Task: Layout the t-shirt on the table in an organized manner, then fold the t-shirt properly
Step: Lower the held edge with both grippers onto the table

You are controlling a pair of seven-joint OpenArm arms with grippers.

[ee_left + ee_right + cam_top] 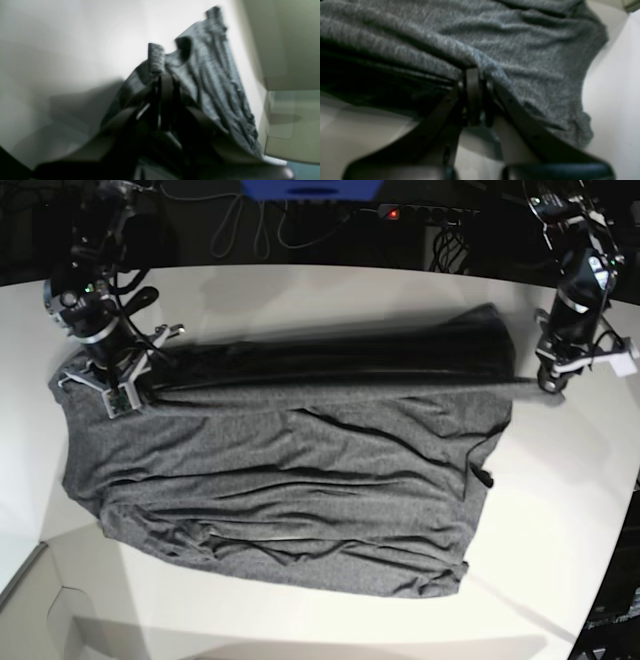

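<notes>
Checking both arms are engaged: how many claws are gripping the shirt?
2. The right claw pinches the shirt at the base view's left edge; the left claw pinches the stretched corner at its right.

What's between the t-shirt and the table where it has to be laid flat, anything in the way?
Nothing visible. Both grippers, left and right, are shut on the t-shirt, stretching its upper edge between them. The white table around it shows only bare surface.

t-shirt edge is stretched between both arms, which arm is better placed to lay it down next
Neither alone: both hold it. The left gripper and right gripper are shut on opposite ends of the t-shirt edge, stretched taut over the table. Likely both lower together.
</notes>
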